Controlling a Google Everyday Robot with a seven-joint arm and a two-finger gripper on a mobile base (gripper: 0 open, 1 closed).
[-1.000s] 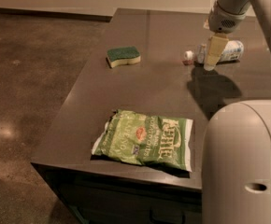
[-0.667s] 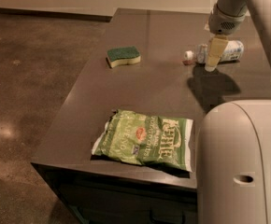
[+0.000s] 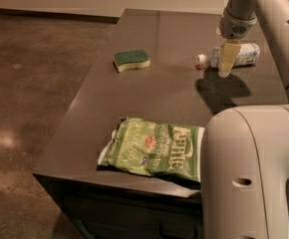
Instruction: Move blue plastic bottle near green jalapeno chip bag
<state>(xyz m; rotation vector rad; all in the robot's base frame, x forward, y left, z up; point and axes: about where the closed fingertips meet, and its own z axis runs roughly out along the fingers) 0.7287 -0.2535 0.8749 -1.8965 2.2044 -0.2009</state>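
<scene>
The gripper (image 3: 226, 59) still hangs at the far side of the bench (image 3: 169, 91), its tip low over the bottle (image 3: 244, 55). It has hardly shifted in the last second. The bottle lies on its side right at the jaws, cap poking out one side and label the other. I cannot tell whether the jaws are spread or pinching it. What has moved is the arm's bulky near section (image 3: 249, 173), which has swung across and now hides the bag's (image 3: 152, 148) edge. The bag lies flat at the bench's near edge, well apart from the jaws. A sponge (image 3: 131, 59) sits off to one side of them. To my eye the carry has not begun.
</scene>
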